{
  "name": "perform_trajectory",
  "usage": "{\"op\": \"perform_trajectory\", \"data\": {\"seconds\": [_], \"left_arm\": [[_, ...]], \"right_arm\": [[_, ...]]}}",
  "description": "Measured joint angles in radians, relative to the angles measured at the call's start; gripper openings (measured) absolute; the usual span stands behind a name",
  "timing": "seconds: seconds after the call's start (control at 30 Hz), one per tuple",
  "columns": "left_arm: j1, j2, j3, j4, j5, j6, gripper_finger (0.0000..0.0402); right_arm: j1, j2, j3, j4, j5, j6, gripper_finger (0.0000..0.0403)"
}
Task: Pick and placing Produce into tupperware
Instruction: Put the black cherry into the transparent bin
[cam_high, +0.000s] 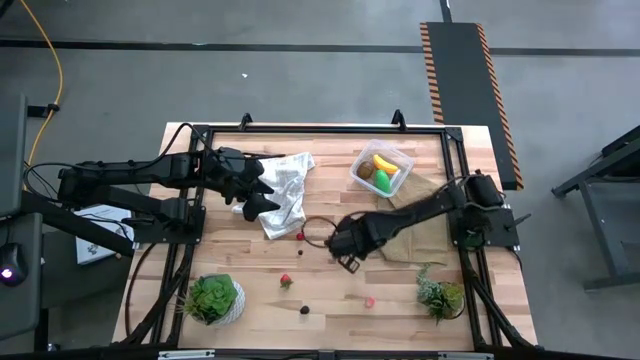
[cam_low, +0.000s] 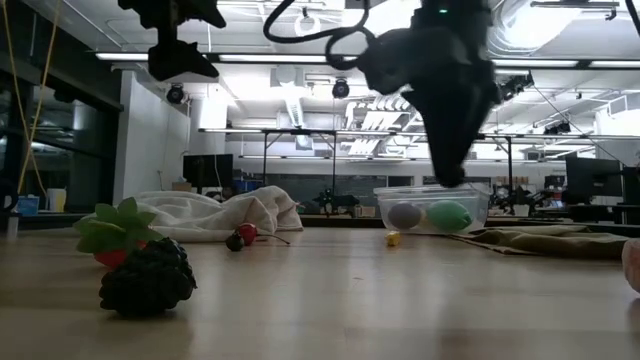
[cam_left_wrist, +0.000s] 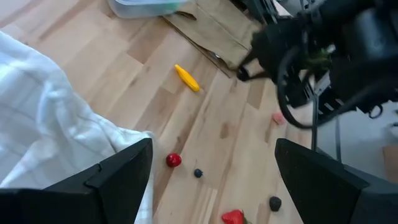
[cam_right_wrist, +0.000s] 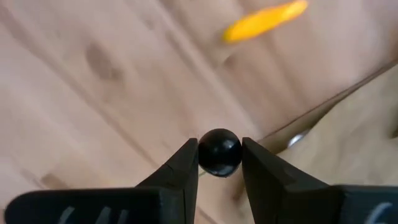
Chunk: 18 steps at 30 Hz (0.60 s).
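Right gripper (cam_right_wrist: 219, 163) is closed on a small glossy dark round berry (cam_right_wrist: 219, 151), raised above the pale wooden plank surface (cam_high: 400, 290) near centre. Clear square plastic tupperware (cam_high: 398, 154), at two o'clock, contains a yellow banana (cam_high: 385, 163) and smooth green oval (cam_high: 383, 181). Left gripper (cam_left_wrist: 211, 168) hangs wide open, empty, over the crumpled white cloth (cam_high: 285, 190) at ten o'clock.

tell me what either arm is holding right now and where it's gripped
The right gripper pinches a small dark berry by its two sides, between its fingers' tips. The left gripper, above the white cloth, is open and empty.
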Motion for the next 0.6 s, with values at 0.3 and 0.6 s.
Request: {"op": "perform_trajectory", "data": {"seconds": [0.3,0.6], "left_arm": [[0.0,0.0,0.0,-0.007,0.051,0.065,0.0328],[0.0,0.0,0.0,-0.006,0.051,0.121,0.0328]], "right_arm": [[-0.136,0.0,0.174,-0.216,0.099,-0.126,0.0087],[-0.269,-0.045,0.253,-0.401,0.193,-0.222,0.0087]]}}
